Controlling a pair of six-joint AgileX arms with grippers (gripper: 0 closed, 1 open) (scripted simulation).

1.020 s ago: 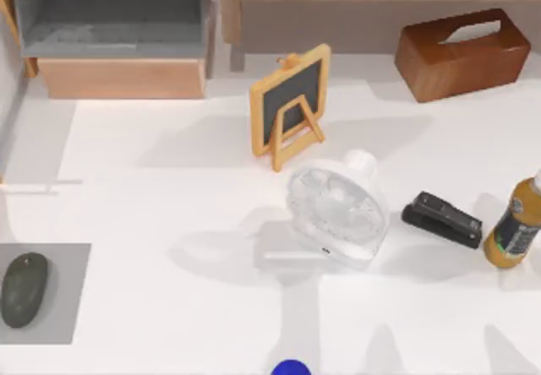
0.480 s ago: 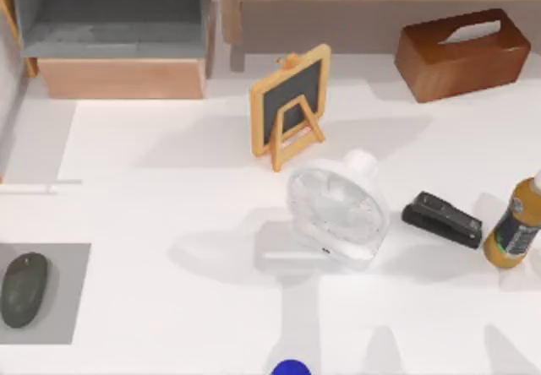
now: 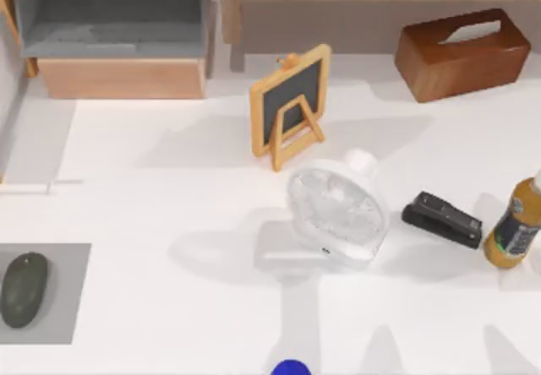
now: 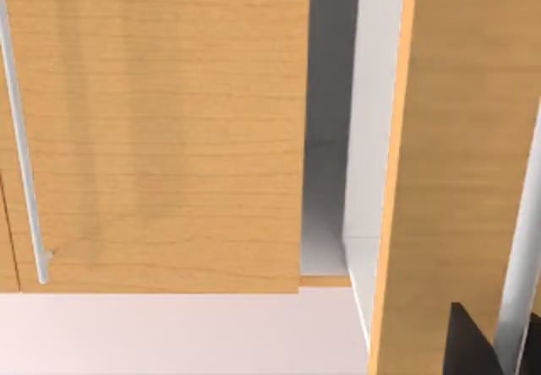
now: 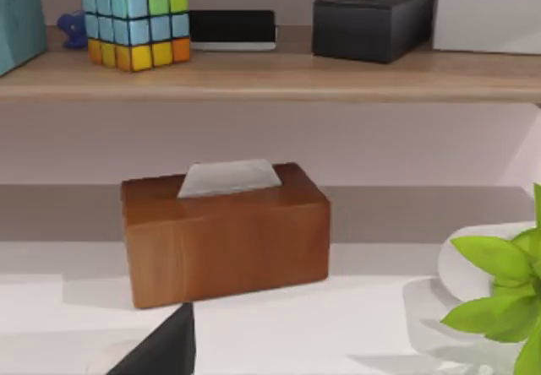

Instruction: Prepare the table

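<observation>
The white table (image 3: 169, 223) spans the top view. On it stand a small chalkboard easel (image 3: 290, 105), a white desk fan (image 3: 336, 210), a black stapler (image 3: 441, 220) and an orange-brown bottle (image 3: 514, 227) at the right edge. At the left edge, a dark mouse (image 3: 24, 289) rests on a grey mat (image 3: 72, 307). A dark part of my left gripper (image 4: 469, 341) faces a wooden cabinet front (image 4: 161, 130). Part of my right gripper (image 5: 165, 345) hangs low over the table (image 5: 321, 324), in front of a brown tissue box (image 5: 224, 236).
A wood-and-grey shelf unit (image 3: 118, 46) lines the back left, and the brown tissue box (image 3: 463, 54) sits back right. A shelf (image 5: 270, 75) carries a colour cube (image 5: 135, 24) and a black box (image 5: 372, 24). Green leaves (image 5: 503, 290) are close by. A blue object (image 3: 290, 368) touches the front edge.
</observation>
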